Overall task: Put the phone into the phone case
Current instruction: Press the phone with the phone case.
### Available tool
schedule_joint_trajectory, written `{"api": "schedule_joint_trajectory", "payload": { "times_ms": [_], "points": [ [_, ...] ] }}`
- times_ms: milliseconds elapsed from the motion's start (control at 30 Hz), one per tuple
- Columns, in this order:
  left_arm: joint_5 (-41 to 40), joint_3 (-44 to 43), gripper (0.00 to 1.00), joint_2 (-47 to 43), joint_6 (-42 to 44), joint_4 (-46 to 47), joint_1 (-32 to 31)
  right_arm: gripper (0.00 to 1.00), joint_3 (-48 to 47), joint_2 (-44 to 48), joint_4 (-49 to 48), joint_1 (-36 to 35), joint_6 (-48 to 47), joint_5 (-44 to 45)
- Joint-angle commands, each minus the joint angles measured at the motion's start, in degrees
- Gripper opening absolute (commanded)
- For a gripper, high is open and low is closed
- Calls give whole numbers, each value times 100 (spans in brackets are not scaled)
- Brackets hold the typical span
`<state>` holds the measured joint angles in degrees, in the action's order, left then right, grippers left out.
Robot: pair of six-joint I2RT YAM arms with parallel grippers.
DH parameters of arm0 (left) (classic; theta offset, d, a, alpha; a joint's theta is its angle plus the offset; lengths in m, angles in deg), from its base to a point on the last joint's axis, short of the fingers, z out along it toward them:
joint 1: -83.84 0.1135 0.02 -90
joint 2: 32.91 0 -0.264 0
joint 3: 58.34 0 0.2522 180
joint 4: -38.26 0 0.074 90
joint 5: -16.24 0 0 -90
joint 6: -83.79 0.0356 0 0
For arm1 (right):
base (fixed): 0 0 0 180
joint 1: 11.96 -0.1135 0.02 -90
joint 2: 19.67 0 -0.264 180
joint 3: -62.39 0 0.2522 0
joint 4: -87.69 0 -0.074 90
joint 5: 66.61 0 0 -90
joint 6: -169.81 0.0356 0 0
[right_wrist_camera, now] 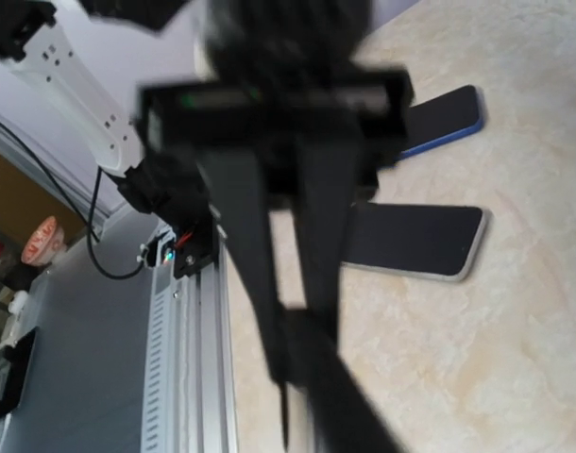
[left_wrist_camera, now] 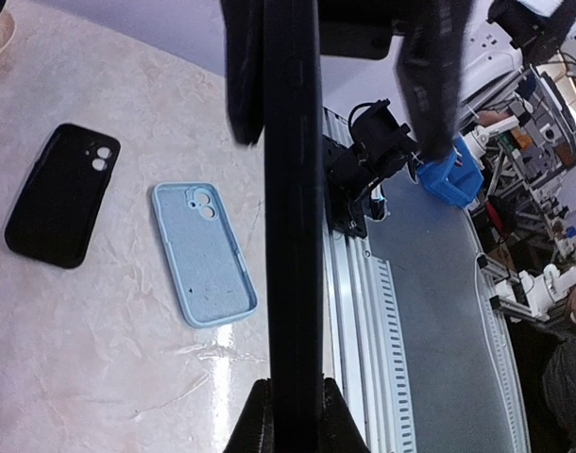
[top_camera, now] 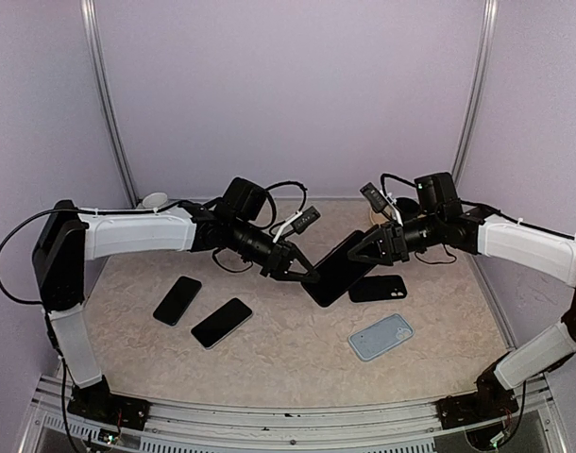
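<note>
My left gripper (top_camera: 302, 274) is shut on the lower edge of a black phone (top_camera: 333, 269) and holds it tilted above the table centre. In the left wrist view the phone (left_wrist_camera: 293, 236) runs edge-on up from the jaws (left_wrist_camera: 293, 420). My right gripper (top_camera: 362, 253) is at the phone's upper end, its fingers (left_wrist_camera: 430, 85) spread either side of it. The right wrist view is blurred and shows the left gripper (right_wrist_camera: 302, 326) on the phone (right_wrist_camera: 354, 406). A black case (top_camera: 378, 288) (left_wrist_camera: 61, 193) lies back side up and a light blue case (top_camera: 381, 337) (left_wrist_camera: 203, 253) open side up on the table.
Two more dark phones (top_camera: 177, 300) (top_camera: 222, 322) lie on the left of the table; they also show in the right wrist view (right_wrist_camera: 415, 241) (right_wrist_camera: 439, 118). A small round white object (top_camera: 154, 200) sits at the back left. A metal rail (top_camera: 288, 415) edges the near side.
</note>
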<state>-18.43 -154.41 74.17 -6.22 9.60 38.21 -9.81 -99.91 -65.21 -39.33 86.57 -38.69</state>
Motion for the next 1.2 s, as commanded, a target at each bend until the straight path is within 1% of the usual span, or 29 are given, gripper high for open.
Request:
{"api": "schedule_joint_trajectory", "payload": {
  "times_ms": [0,67,200,267,367,500,567,733,933,1167],
  "points": [
    [-64,640,0,-361,-1125,1781,128,65,-174,-75,-548,23,419,211],
    [-155,934,0,-505,-1549,2398,165,75,-54,-87,-861,132,729,233],
    [-431,1458,0,-811,-2184,3406,197,88,288,-3,-1697,274,1332,346],
    [-556,1668,0,-929,-2476,3878,202,92,423,61,-1930,285,1489,523],
    [-768,2015,0,-1075,-2964,4596,212,94,607,137,-2228,285,1711,735],
    [-998,2479,0,-1155,-3830,5784,183,95,820,205,-2681,285,2089,925],
    [-1125,2643,0,-1118,-4132,6321,118,95,952,240,-2973,285,2343,970],
    [-1548,2801,0,-1055,-4435,6810,-64,95,1225,363,-3436,272,2640,1094],
    [-1952,2857,0,-748,-5095,7745,-168,95,1246,297,-3658,122,2751,1166],
    [-2111,2710,0,-438,-5445,8142,-271,94,1169,244,-3914,-20,2917,1362]
  ]
}}
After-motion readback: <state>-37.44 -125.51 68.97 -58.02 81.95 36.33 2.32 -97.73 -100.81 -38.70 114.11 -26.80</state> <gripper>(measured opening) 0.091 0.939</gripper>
